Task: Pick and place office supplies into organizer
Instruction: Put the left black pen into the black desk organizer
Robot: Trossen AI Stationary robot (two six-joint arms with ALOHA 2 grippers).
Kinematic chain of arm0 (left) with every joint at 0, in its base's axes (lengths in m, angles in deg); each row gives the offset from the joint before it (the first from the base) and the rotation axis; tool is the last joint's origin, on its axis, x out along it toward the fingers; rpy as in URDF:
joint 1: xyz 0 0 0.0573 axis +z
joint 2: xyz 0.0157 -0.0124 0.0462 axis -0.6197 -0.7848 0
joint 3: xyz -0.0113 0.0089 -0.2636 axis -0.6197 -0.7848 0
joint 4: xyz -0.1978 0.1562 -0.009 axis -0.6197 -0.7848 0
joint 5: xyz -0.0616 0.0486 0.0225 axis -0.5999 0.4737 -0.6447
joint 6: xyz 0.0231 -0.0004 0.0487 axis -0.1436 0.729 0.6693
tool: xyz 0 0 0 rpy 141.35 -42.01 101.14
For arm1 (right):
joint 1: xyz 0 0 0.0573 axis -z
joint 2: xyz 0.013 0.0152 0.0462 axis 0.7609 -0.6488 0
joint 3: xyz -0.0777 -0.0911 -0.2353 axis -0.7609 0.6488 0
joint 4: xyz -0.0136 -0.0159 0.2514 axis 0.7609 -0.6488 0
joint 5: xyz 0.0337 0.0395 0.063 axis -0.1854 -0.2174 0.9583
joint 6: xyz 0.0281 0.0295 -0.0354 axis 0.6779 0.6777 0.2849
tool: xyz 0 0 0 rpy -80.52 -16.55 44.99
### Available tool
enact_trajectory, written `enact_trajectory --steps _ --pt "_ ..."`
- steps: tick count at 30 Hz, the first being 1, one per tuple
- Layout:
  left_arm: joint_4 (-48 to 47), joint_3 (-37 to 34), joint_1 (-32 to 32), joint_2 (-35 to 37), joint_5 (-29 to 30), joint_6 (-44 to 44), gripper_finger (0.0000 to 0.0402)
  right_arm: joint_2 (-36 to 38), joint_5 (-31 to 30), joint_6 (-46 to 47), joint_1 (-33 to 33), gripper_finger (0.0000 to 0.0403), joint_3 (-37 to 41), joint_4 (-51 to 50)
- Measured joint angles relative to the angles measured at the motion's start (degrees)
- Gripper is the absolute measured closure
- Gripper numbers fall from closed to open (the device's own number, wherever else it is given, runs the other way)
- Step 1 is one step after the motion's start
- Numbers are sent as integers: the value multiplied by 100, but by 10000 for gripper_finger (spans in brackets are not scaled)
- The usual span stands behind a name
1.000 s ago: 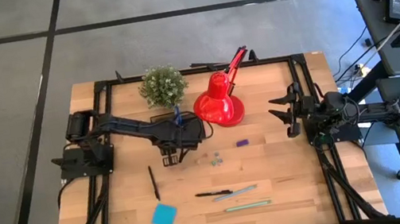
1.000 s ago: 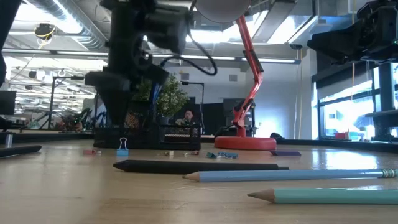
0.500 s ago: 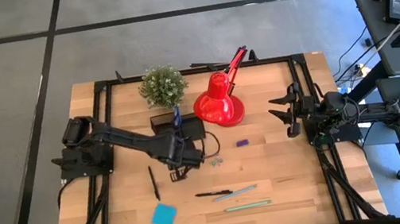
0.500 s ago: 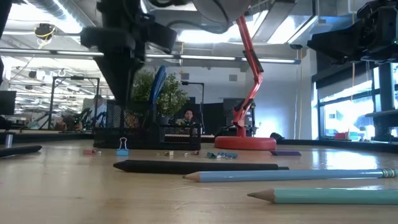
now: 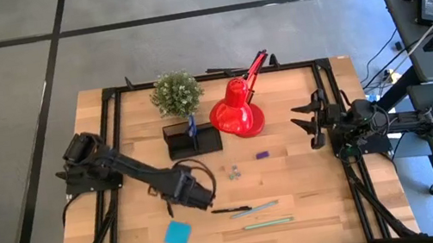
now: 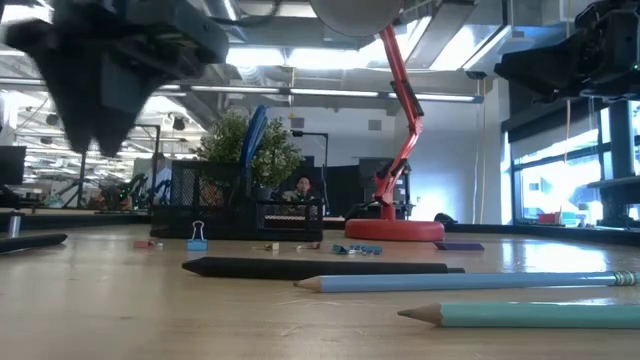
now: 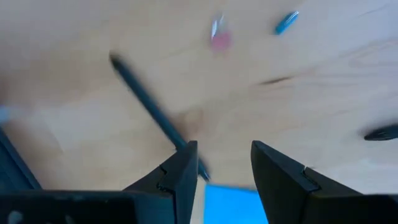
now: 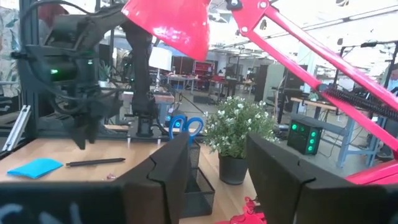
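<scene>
The left gripper [image 5: 184,189] hovers with its fingers [image 7: 180,171] parted and empty over a black pen [image 7: 152,115], which lies flat on the desk [image 5: 314,184] just beside the blue sticky-note pad [image 5: 178,233]. A thin pen lying flat could roll or skid from an off-centre pinch, or the fingers might nudge the pad. The scissors [image 5: 192,125] already stand in the organizer [image 5: 194,143]; the right gripper [image 5: 311,122] waits open at the desk's edge.

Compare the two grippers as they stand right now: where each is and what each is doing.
The left gripper hangs over the table's middle, above a black pen near the blue sticky-note pad; the right gripper waits at the table's right edge. The left points down at the wood; the right looks level across at the red lamp. Both are open and empty.
</scene>
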Motion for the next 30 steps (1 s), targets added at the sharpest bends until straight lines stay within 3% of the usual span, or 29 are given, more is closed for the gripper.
enact_trajectory --steps 16,30 --pt "-63 -2 -691 -16 -61 -3254 258 0 2 0 -1 241 -1 14" --pt "41 -140 -644 -291 -604 -3294 258 -2 11 337 -1 241 1 -195"
